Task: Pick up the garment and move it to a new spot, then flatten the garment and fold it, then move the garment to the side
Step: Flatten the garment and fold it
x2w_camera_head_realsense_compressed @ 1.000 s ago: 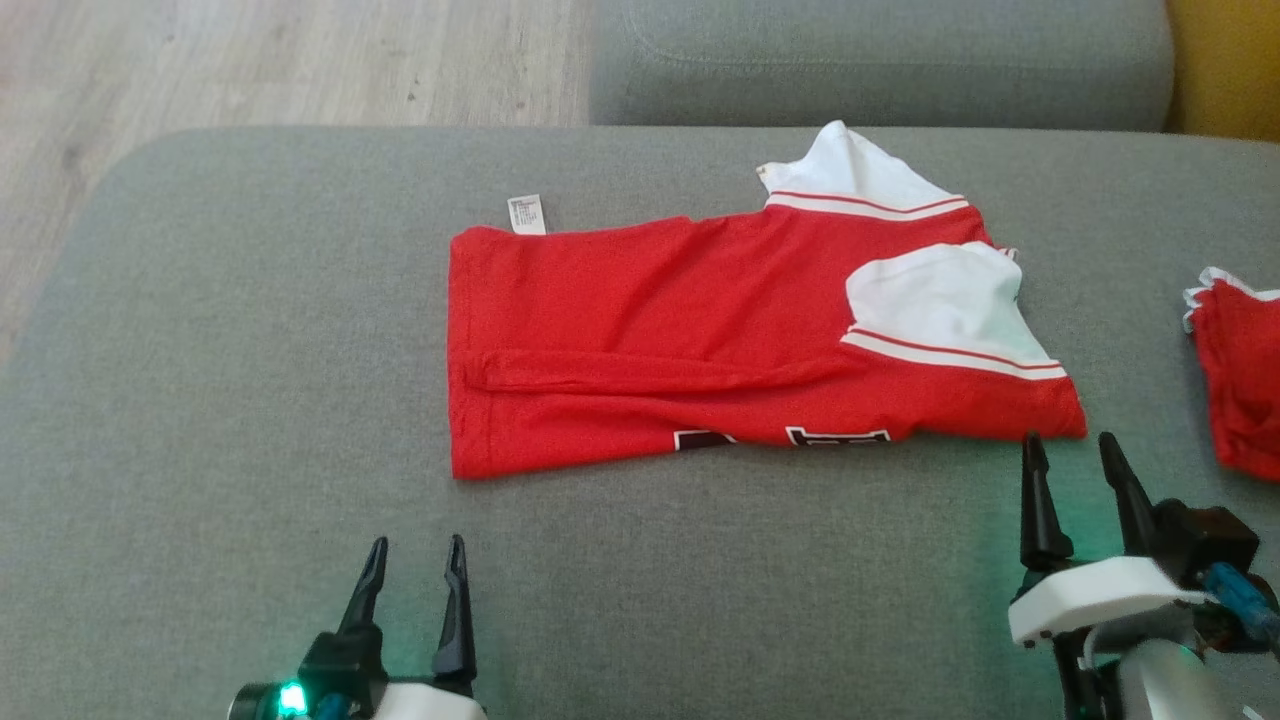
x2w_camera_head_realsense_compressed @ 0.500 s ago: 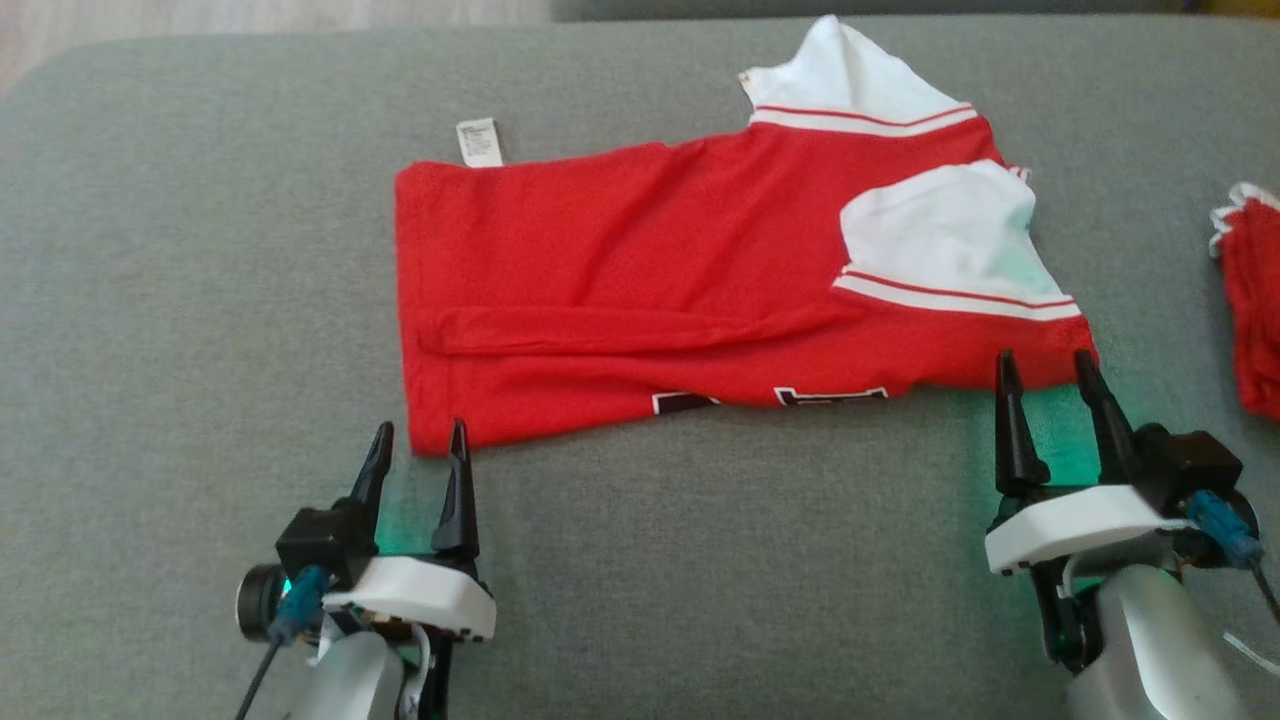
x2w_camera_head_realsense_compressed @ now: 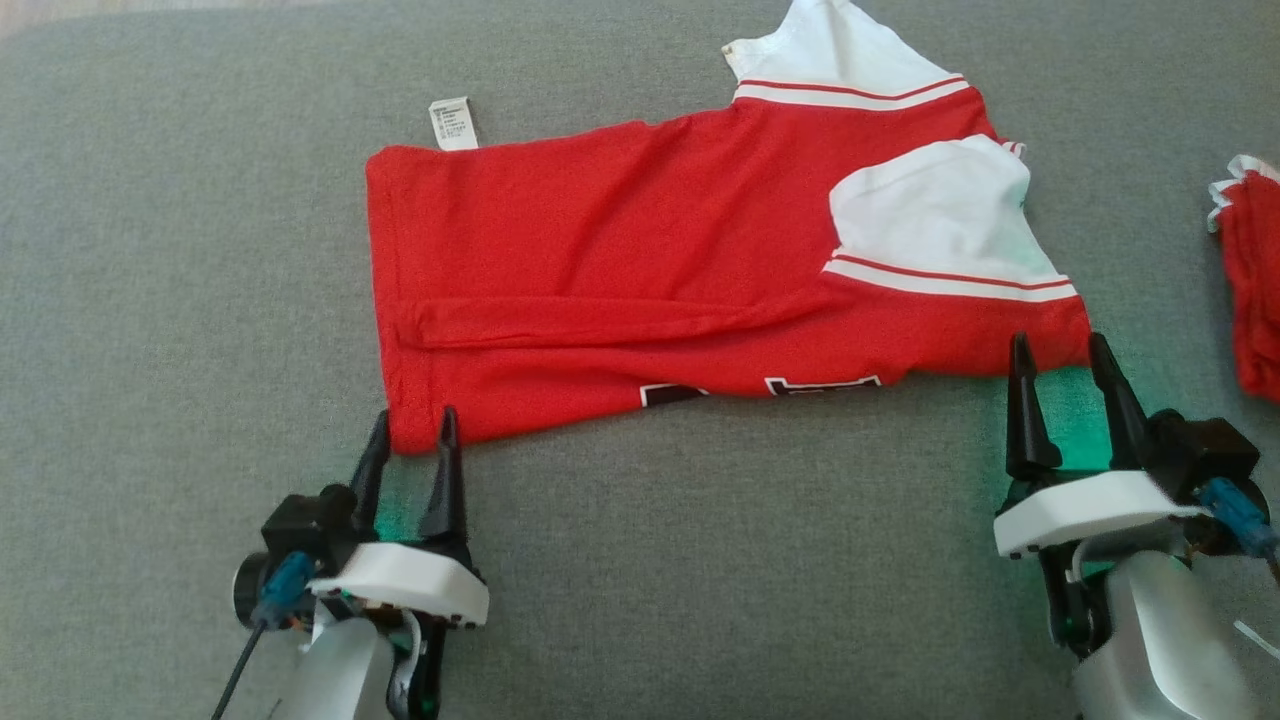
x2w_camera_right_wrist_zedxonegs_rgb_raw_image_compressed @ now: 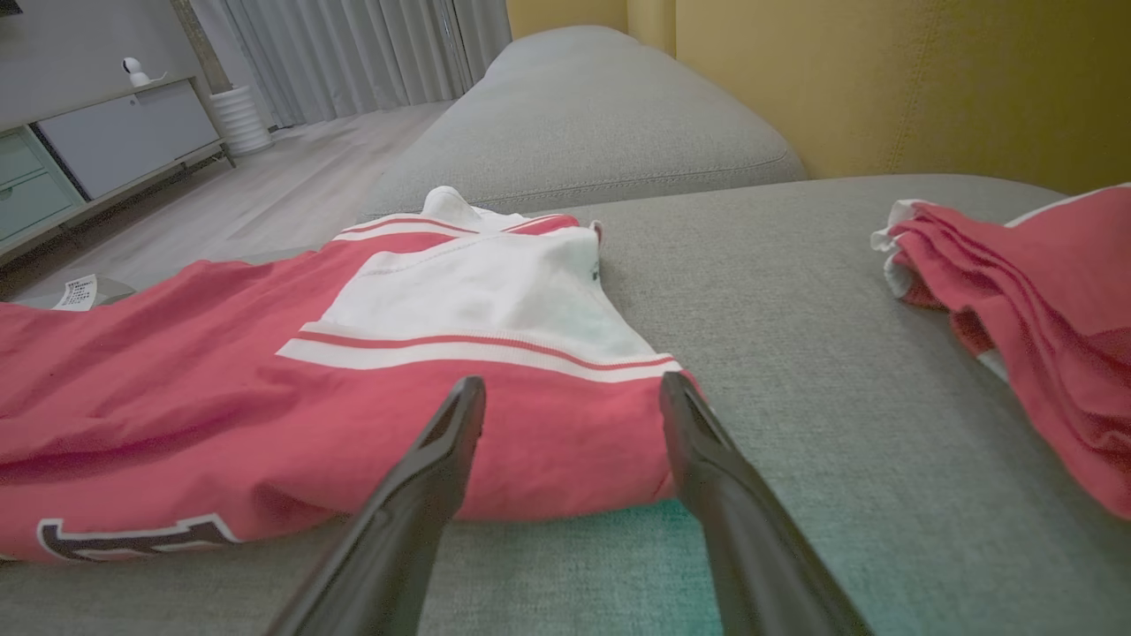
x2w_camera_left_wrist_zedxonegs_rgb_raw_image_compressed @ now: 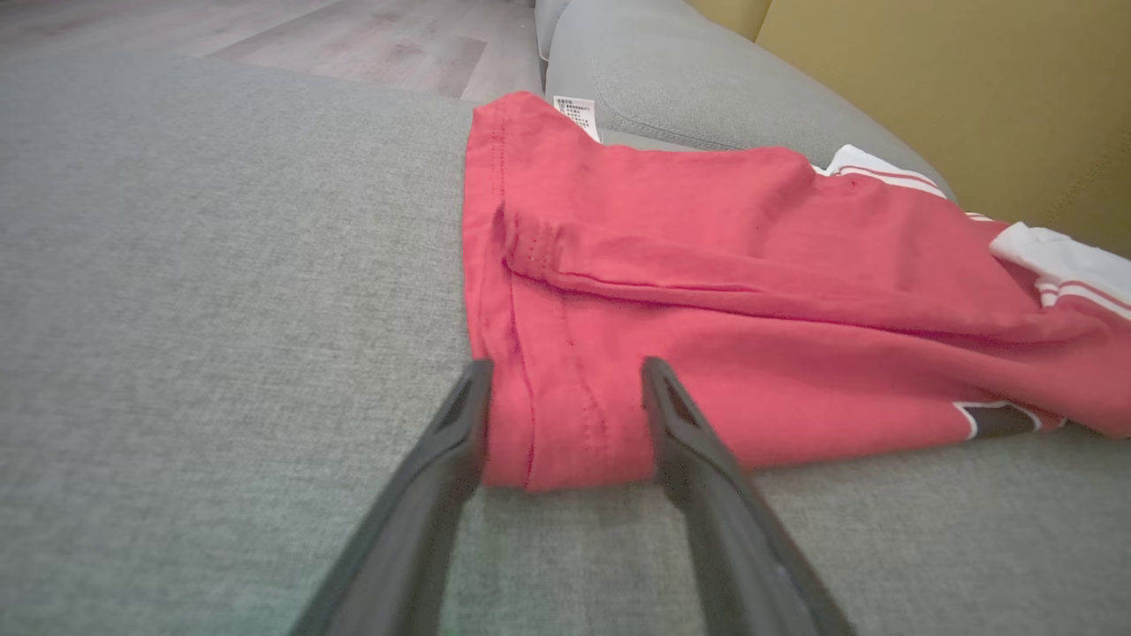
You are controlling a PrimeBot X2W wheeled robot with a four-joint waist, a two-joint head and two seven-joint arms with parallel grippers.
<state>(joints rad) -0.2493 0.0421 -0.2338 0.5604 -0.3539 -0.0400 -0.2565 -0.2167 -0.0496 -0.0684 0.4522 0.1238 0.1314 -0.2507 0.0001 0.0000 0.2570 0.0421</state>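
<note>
Facing the garment stretched left-to-right mid-frame, we hold left gripper and right gripper wide at its lower corners.

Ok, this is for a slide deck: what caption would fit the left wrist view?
Left gripper, fingers open, poised at the near corner of the red shirt on the grey sofa.

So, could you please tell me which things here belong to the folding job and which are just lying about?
In the job:
red and white garment, spread on the grey cushion
left gripper, open at the garment's near left corner
right gripper, open at its near right corner

Lying about:
second red garment, bunched off to the right
cabinet and curtains in the background
</note>
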